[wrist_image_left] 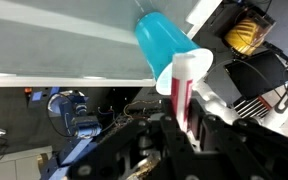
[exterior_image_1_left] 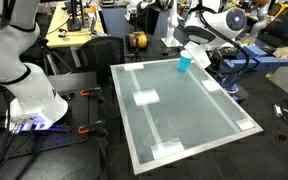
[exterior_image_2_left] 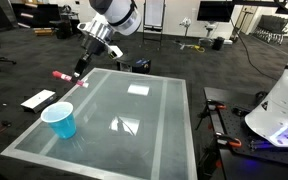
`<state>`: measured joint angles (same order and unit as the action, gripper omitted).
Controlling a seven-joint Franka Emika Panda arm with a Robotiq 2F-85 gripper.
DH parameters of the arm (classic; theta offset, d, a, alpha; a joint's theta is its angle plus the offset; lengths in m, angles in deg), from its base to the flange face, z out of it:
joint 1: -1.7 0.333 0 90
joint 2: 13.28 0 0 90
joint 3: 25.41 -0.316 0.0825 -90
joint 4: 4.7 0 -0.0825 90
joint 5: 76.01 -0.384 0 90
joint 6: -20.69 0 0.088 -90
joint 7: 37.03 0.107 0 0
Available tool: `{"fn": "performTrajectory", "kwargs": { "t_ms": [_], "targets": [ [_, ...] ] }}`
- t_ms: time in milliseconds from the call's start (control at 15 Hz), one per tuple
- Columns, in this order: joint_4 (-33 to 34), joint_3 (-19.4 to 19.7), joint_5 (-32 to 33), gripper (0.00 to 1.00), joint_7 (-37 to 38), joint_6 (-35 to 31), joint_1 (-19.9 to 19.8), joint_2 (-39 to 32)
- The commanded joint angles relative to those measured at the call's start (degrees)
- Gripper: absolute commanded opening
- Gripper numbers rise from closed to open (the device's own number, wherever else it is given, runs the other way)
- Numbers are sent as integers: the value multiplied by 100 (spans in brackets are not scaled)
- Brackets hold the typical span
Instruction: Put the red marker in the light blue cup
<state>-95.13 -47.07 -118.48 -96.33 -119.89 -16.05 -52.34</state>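
Observation:
The light blue cup (exterior_image_1_left: 183, 64) (exterior_image_2_left: 59, 120) stands upright on the glass table top near one edge. It also shows in the wrist view (wrist_image_left: 164, 40), beyond the jaws. My gripper (exterior_image_2_left: 80, 71) (exterior_image_1_left: 192, 50) hangs off the table's edge, apart from the cup. It is shut on the red marker (exterior_image_2_left: 68, 79), which sticks out sideways in an exterior view. In the wrist view the gripper (wrist_image_left: 181, 125) clamps the red marker (wrist_image_left: 183, 95), whose whitish end points toward the cup.
The glass table (exterior_image_1_left: 184, 115) (exterior_image_2_left: 134, 115) shows white reflections of lights. A second white robot base (exterior_image_1_left: 34, 100) (exterior_image_2_left: 279, 110) stands beside the table. A white-topped box (exterior_image_2_left: 37, 99) lies off the table. A yellow object (wrist_image_left: 246, 30) sits behind.

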Motion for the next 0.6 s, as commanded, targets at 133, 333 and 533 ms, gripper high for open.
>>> {"fn": "performTrajectory", "kwargs": {
  "t_ms": [133,333,533],
  "targets": [
    [55,306,-512,20,-537,234,239,1],
    [53,393,-495,20,-526,225,302,-8],
    [116,304,-623,5,-754,191,247,-89]
  ]
}}
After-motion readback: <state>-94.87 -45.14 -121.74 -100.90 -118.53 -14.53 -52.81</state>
